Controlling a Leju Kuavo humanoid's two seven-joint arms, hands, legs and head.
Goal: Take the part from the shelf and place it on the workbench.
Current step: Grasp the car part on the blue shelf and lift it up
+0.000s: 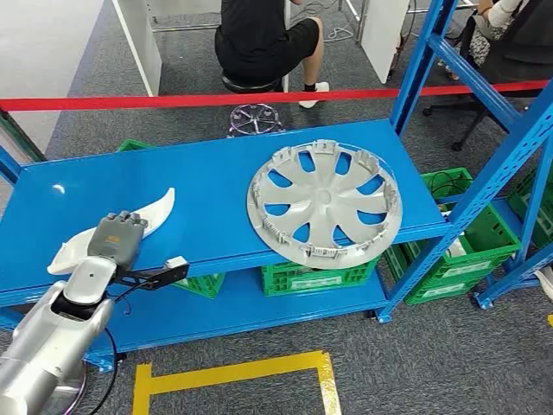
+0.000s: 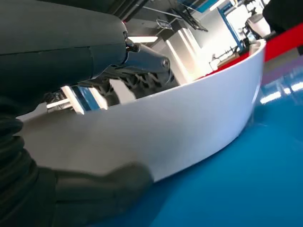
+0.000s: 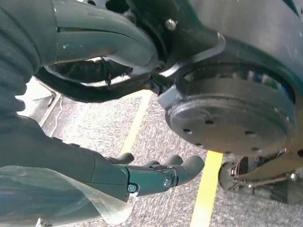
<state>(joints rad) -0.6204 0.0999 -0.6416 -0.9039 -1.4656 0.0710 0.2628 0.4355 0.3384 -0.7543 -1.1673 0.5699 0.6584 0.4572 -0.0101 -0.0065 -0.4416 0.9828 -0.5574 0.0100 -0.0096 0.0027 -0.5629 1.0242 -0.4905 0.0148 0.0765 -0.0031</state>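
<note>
Head view: the left hand (image 1: pixel 117 235) rests over the white curved part (image 1: pixel 154 213), which lies on the blue shelf (image 1: pixel 208 194) well to the left of the hubcap (image 1: pixel 324 201). Left wrist view shows the thumb under the part (image 2: pixel 171 127) and the darker fingers (image 2: pixel 143 59) arched over its upper edge, closed around it, with the part's lower edge touching the shelf (image 2: pixel 250 179). Right wrist view shows the right hand (image 3: pixel 143 175) hanging above grey carpet (image 3: pixel 107 127) and a yellow tape line (image 3: pixel 205 189), its fingers (image 3: pixel 185 168) nearly straight, slightly apart, holding nothing.
</note>
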